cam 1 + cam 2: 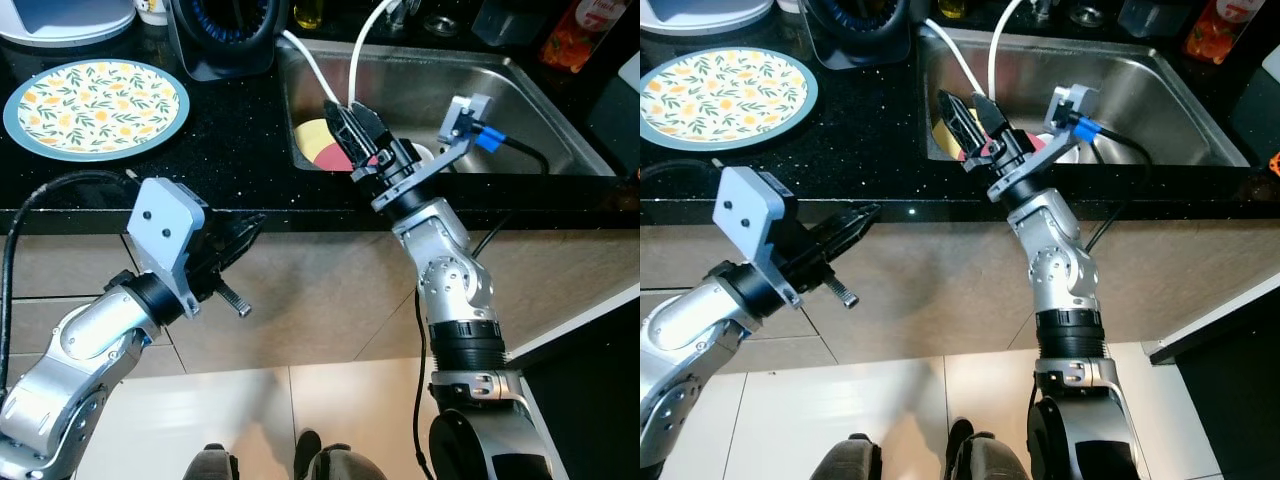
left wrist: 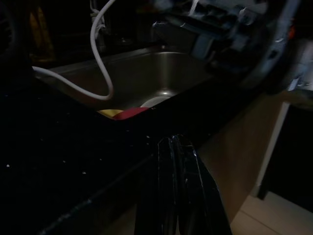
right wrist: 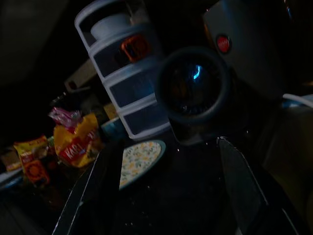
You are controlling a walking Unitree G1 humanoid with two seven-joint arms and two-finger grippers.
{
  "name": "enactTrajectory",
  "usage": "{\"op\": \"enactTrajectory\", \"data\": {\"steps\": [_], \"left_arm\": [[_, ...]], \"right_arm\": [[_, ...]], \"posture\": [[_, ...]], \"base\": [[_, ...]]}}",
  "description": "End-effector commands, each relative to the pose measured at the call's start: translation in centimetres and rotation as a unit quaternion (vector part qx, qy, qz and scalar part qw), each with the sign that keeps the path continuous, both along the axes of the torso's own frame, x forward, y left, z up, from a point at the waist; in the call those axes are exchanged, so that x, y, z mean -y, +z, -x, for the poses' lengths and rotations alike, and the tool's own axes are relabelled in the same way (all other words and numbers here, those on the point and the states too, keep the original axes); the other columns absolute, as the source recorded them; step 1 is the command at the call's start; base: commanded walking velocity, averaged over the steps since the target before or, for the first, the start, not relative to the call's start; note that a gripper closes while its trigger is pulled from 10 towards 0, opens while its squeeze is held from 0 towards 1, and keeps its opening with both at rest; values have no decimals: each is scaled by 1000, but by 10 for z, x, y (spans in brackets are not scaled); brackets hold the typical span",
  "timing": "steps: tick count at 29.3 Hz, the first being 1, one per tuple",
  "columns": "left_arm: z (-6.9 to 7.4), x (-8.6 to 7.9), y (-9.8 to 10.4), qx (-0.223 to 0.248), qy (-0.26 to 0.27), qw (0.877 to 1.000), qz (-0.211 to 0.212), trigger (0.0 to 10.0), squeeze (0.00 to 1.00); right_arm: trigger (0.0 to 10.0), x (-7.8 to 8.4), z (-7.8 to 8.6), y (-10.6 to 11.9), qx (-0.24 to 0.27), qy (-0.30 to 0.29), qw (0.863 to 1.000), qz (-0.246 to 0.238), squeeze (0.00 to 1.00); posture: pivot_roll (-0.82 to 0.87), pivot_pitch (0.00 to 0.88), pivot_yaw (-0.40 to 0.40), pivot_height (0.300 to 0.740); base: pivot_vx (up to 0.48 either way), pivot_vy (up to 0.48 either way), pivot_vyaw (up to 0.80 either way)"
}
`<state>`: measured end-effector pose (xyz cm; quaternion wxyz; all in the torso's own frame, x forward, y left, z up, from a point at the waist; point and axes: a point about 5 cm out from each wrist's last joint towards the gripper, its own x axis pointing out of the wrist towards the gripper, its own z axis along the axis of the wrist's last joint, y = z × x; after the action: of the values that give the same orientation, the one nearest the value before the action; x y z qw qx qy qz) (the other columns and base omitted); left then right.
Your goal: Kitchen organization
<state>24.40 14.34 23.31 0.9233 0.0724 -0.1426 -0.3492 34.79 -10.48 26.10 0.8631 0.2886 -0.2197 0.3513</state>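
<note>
A yellow and red plate point(image 1: 322, 146) lies in the near-left corner of the steel sink point(image 1: 540, 110), partly hidden, and seems the thing now being tidied. The right claw point(image 1: 352, 122) hovers just above that plate, over the sink's near edge, its fingers spread and holding nothing. The step looks like a reach toward the plate; next the claw likely must drop lower and close on its rim, avoiding the white hoses point(image 1: 352, 65) trailing into the sink. The left claw point(image 1: 250, 226), pressed together, hangs just above the tabletop point(image 1: 230, 150) edge left of the sink, beyond which a floral plate point(image 1: 96, 106) rests.
</note>
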Motion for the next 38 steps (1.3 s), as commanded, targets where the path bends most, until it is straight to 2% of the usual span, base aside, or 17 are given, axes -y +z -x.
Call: {"op": "enactTrajectory", "data": {"steps": [1,4,13,19,21,25,38], "left_arm": [[0,3,-5,-2,-3,1000,-1,10000,0],[-3,2,-5,-1,7,1000,4,10000,0],[-5,6,-8,2,7,1000,3,10000,0],[-5,8,-10,5,1,1000,-3,10000,0],[-5,8,-11,4,-4,1000,-6,10000,0],[-5,9,-13,4,-9,1000,-13,10000,0],[-15,11,-14,17,-14,1000,-22,10000,0]], "right_arm": [[10000,7,6,4,16,15,999,-25,0],[10000,9,13,7,27,38,998,-39,0],[10000,1,30,4,53,114,992,-19,0],[10000,-8,46,-8,65,189,980,2,0],[10000,-11,56,-15,73,226,971,9,0],[10000,-11,58,-19,71,237,969,10,0],[10000,-14,47,-30,43,218,975,-20,0]], "posture": [[221,90,-87,740],[220,89,-87,740],[214,89,-92,740],[218,84,-93,740],[222,76,-93,740],[226,64,-94,740],[244,0,-96,740]], "base": [[461,0,0],[474,0,0],[0,0,0],[0,0,0],[0,0,0],[0,0,0],[0,0,0]]}}
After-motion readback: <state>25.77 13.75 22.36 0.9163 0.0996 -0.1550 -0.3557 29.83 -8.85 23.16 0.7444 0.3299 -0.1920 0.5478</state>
